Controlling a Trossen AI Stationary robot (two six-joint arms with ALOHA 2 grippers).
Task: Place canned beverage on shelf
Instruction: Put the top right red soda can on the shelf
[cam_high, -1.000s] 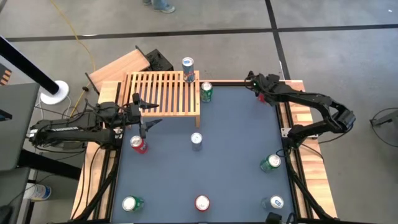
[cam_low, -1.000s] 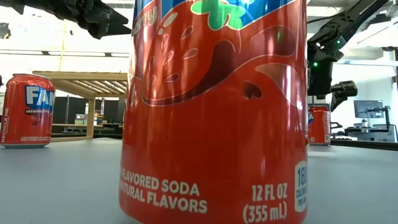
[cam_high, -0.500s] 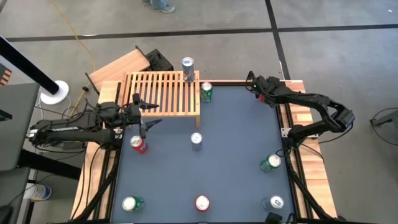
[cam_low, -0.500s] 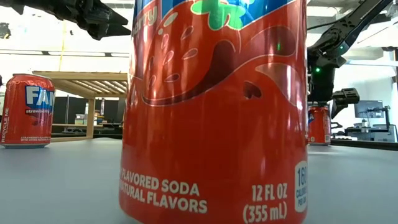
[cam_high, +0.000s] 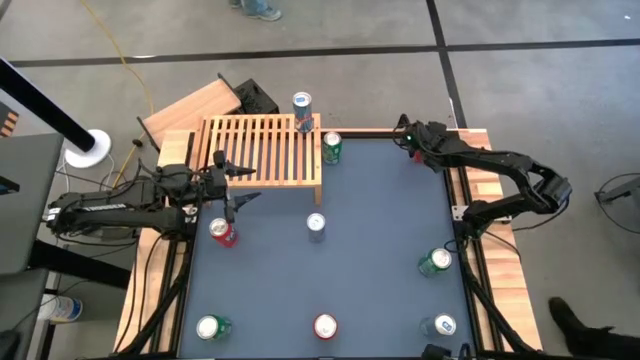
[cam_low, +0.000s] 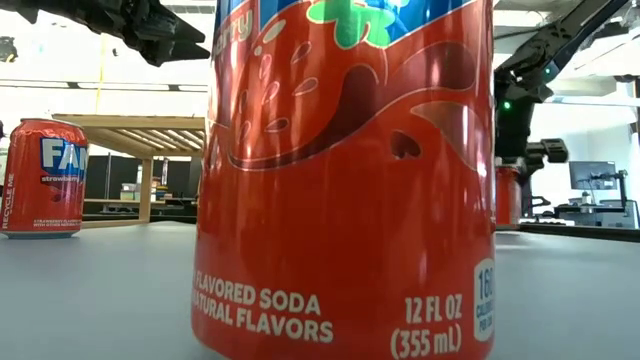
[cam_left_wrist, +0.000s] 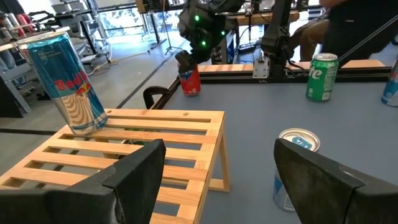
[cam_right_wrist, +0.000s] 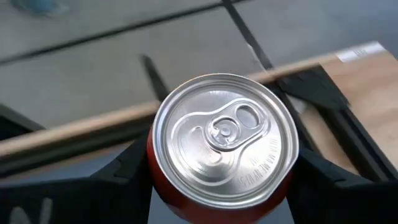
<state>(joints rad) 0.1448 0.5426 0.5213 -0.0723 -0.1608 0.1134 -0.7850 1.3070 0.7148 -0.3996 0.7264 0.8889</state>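
A red can (cam_right_wrist: 222, 140) stands upright at the table's far right corner, with my right gripper (cam_high: 414, 150) shut around it. The low view shows only a strip of this can (cam_low: 506, 200) behind a dark finger. The slatted wooden shelf (cam_high: 262, 150) stands at the far left, and a blue-silver can (cam_high: 302, 108) stands on its far right corner. My left gripper (cam_left_wrist: 224, 180) is open and level over the shelf's near edge, with nothing between its fingers. My right gripper pinches the red can's side wall (cam_right_wrist: 153, 177) just under the top rim, one finger on each side. The fingers come slanting down from above, from the table's right. The can stands upright, its base on the table.
A green can (cam_high: 332, 147) stands on the table beside the shelf's right end. A silver can (cam_high: 316, 225) and a red can (cam_high: 222, 232) stand mid-table. Several more cans line the near and right edges. One red can (cam_low: 345, 170) fills most of the low view. A person's shoe (cam_high: 575, 320) is beside the table.
My right gripper's fingers have closed in on the red can at the far right corner, and the gripper has tipped a little. The can has stayed upright on the table. A person's shoe has come into view at the near right.
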